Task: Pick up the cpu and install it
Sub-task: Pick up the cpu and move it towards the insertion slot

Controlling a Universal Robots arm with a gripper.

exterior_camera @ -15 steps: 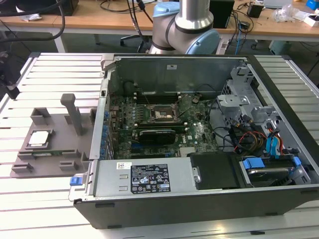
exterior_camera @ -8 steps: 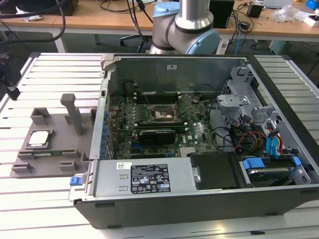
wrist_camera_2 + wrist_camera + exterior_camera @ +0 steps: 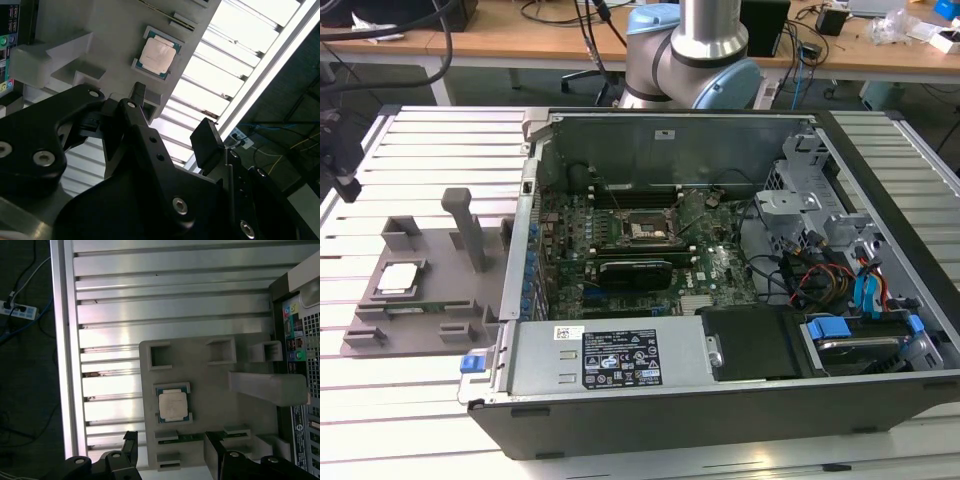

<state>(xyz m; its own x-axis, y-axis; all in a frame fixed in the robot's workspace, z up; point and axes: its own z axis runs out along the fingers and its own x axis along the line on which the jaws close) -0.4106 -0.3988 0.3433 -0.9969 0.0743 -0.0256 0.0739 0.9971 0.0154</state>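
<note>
You have none of the task done yet. The cpu (image 3: 173,405), a small flat square chip with a silvery-grey metal top and a blue-green rim, lies in its nest on the grey moulded plastic holder plate (image 3: 210,390). That plate sits just beside the open black computer case (image 3: 670,400), on the exterior view's left of it.

In both wrist views your black two-finger gripper (image 3: 170,437) hangs above the plate, outside the case. Its fingers are spread wide with nothing between them, and they are clear of the chip. Inside the case, the dark square socket frame (image 3: 645,228) on the green board has no chip in it. Both the pick and the install are left to do.

The case and the plate rest on a ribbed aluminium table (image 3: 420,400). Beyond the case stands a wooden bench (image 3: 520,40) strung with cables.
</note>
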